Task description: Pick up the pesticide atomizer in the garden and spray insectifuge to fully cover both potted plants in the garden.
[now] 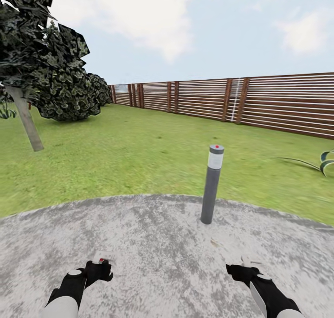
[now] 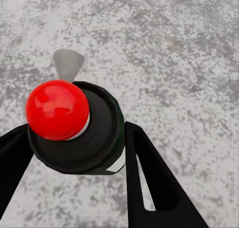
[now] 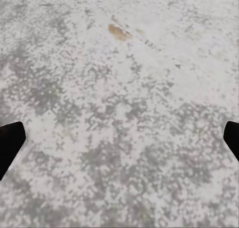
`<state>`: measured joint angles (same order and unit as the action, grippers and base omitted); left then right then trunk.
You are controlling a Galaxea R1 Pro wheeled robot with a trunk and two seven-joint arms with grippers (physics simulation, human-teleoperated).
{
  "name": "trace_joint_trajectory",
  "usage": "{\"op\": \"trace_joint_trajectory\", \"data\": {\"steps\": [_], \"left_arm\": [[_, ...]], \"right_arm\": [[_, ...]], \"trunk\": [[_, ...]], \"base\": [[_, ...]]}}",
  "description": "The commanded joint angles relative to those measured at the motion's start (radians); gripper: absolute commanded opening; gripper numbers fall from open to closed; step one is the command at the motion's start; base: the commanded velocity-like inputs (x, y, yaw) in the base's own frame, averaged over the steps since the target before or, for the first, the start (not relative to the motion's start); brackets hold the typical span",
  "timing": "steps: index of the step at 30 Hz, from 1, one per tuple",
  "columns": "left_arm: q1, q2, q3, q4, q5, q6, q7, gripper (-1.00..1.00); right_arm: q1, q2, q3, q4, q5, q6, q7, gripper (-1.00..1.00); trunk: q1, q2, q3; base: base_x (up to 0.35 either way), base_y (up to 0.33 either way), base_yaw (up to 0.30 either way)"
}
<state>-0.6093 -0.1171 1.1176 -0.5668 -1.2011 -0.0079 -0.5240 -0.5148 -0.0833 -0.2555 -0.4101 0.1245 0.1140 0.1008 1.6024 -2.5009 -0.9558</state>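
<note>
My left gripper (image 1: pixel 98 268) hangs low over the grey paved patio (image 1: pixel 162 244) of the garden, shut on the pesticide atomizer (image 1: pixel 102 261). In the left wrist view the atomizer (image 2: pixel 79 138) is a dark bottle with a white label patch, a red ball on top and a pale grey nozzle, clamped between my two black fingers (image 2: pixel 149 178). At the other side my right gripper (image 1: pixel 241 267) is open over bare paving, and its fingertips (image 3: pixel 10 145) sit far apart with nothing between them. The potted plants are out of view.
A grey bollard light (image 1: pixel 212 183) stands on the patio ahead, slightly right. Lawn (image 1: pixel 139 155) stretches to a brown slat fence (image 1: pixel 232 100). A tree trunk (image 1: pixel 28 121) and a dark bush (image 1: pixel 69 95) stand at the left. A thin-leaved plant (image 1: pixel 324 162) sits at the right edge.
</note>
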Motion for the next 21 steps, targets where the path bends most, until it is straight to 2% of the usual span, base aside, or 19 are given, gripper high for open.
{"op": "trace_joint_trajectory", "data": {"steps": [1,21], "left_arm": [[-0.002,-0.001,0.008,-0.002,-0.006,-0.001,-0.007,-1.0],[-0.002,-0.001,0.008,-0.002,-0.005,0.0,-0.007,-1.0]], "right_arm": [[0.0,0.001,-0.008,-0.003,0.011,0.006,0.008,1.0],[0.0,0.001,-0.008,-0.003,0.01,0.006,0.008,1.0]], "trunk": [[0.0,0.0,-0.001],[0.0,0.0,-0.001]], "base": [[0.309,0.0,0.251],[0.334,0.0,0.251]]}}
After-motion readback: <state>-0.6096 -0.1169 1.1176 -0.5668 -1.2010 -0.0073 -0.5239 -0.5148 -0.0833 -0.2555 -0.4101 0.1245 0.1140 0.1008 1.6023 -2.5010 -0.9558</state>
